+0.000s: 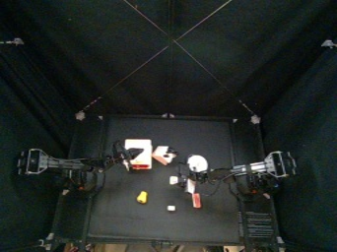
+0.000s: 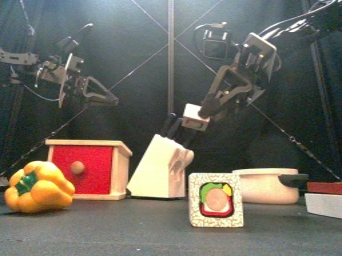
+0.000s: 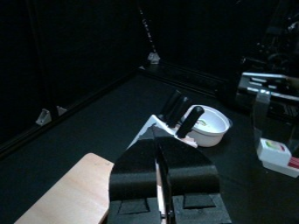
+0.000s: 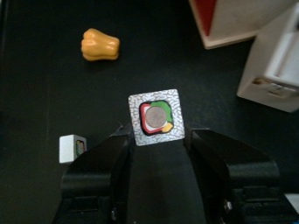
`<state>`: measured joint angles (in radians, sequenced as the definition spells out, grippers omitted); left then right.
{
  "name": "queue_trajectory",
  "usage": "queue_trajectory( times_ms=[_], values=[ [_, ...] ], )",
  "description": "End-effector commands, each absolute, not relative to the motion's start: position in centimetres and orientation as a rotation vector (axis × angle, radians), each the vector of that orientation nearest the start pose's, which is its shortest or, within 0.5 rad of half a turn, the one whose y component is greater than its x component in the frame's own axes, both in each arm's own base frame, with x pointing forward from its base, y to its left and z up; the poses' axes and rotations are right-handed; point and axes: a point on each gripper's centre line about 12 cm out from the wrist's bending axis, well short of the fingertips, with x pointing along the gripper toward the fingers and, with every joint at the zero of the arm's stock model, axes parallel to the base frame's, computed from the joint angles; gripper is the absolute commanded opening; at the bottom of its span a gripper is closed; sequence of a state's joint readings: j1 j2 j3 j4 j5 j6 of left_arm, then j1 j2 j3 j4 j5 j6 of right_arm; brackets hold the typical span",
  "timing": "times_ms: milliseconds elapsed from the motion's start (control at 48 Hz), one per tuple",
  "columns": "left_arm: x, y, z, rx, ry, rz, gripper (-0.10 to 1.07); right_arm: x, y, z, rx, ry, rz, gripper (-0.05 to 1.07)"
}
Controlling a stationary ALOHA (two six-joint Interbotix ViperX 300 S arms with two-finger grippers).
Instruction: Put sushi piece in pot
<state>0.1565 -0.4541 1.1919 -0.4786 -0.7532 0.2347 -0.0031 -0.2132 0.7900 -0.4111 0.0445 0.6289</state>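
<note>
The sushi piece (image 4: 156, 116) is a small square with a speckled whitish rim and a green, red and dark centre. In the right wrist view it is held above the black table between the fingertips of my right gripper (image 4: 158, 136). A piece of the same look (image 2: 215, 200) stands near the front edge in the front view. The pot (image 1: 198, 163) is a white disc from above, and it also shows in the front view (image 2: 271, 186) and the left wrist view (image 3: 211, 133). My right gripper (image 2: 190, 118) is high above the table. My left gripper (image 3: 158, 150) is shut and rests at the left.
A yellow toy pepper (image 2: 36, 187) (image 4: 100, 44) lies front left. A red-and-white box (image 2: 90, 168) and a white knife block (image 2: 163, 165) stand mid-table. A small white block (image 4: 73, 147) lies near the sushi piece. An orange oblong block (image 1: 195, 200) lies front right.
</note>
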Motion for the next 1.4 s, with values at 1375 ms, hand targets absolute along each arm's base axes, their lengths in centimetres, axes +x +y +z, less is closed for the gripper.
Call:
queue_trajectory(
  times_ms=[1375],
  values=[
    [24.8,7.7,21.9,-0.118,0.0,0.478,0.22,21.8,-6.5,16.0,0.51,0.424,-0.361,0.89]
  ],
)
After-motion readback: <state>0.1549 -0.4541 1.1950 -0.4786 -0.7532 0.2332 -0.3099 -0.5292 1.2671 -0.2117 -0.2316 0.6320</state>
